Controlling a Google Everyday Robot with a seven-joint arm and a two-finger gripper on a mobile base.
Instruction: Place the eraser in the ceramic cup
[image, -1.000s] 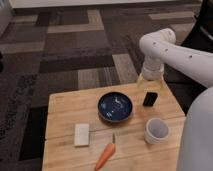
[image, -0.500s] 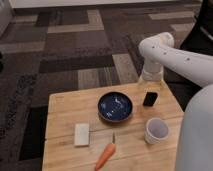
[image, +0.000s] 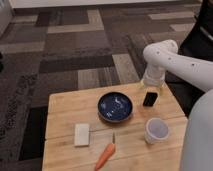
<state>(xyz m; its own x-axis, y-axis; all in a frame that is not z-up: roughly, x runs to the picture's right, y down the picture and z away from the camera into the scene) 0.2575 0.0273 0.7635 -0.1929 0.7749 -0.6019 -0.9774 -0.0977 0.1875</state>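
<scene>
The white arm (image: 177, 59) comes in from the right side of the frame and bends down to the worktop (image: 65, 107); the gripper (image: 151, 88) at its end hangs right over the eraser (image: 150, 99), in the right middle of the frame; its fingers are spread wide and hold nothing; they do not touch the top of the eraser

The eraser is a small black block; it stands on the worktop just to the right of the blue bowl (image: 100, 108) and above the ceramic cup (image: 156, 131) in the frame; the cup is white, stands upright near the lower right of the worktop, and sits apart from the eraser

A pale block (image: 82, 135) lies at the lower left of the worktop; a carrot (image: 104, 157) lies near the bottom edge, below the bowl; grey and brown carpet (image: 75, 45) fills the top of the frame

Since a second ago the arm has come down a little, so the gripper is now closer to the eraser; the fingers are as wide as they were; the eraser, cup, bowl, block and carrot have not moved
</scene>
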